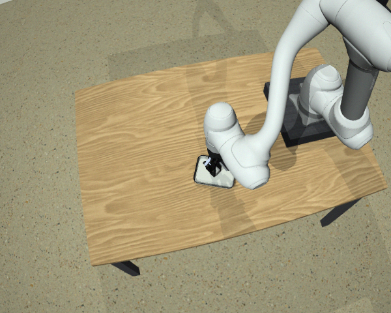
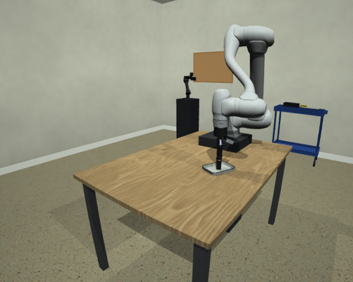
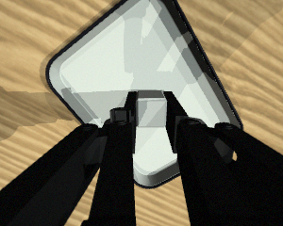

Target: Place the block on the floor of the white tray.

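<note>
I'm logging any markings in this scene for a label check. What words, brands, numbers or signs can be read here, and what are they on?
None can be read.
The brown board on the wall is blank.
The block held in the hand, the white tray and the blue cart show no writing.
</note>
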`<act>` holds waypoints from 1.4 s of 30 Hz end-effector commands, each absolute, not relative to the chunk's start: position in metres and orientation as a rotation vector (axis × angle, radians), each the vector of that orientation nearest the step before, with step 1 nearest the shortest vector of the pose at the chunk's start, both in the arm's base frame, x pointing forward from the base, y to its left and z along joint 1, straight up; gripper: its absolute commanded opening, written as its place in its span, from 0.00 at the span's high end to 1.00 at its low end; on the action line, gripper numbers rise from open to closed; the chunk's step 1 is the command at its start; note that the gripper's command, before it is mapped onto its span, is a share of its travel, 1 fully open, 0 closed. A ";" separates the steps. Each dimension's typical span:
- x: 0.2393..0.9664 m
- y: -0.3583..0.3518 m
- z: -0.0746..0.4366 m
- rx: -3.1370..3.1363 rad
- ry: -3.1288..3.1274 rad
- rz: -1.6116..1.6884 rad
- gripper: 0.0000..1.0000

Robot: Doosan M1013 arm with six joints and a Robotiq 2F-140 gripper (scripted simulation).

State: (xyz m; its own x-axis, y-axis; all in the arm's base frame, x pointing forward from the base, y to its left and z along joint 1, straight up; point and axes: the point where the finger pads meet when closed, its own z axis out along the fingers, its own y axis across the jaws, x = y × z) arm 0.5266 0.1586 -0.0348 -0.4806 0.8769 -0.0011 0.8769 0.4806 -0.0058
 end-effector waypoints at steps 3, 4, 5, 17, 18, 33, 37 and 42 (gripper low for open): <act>0.526 0.160 -0.038 -1.596 -2.705 0.013 0.90; 0.526 0.160 -0.038 -1.596 -2.705 0.013 0.90; 0.526 0.160 -0.038 -1.596 -2.705 0.013 0.90; 0.526 0.160 -0.038 -1.596 -2.705 0.013 0.90; 0.526 0.160 -0.038 -1.596 -2.705 0.013 0.90; 0.526 0.160 -0.038 -1.596 -2.705 0.013 0.65; 0.526 0.160 -0.038 -1.596 -2.705 0.013 0.65; 0.526 0.160 -0.038 -1.596 -2.705 0.013 0.65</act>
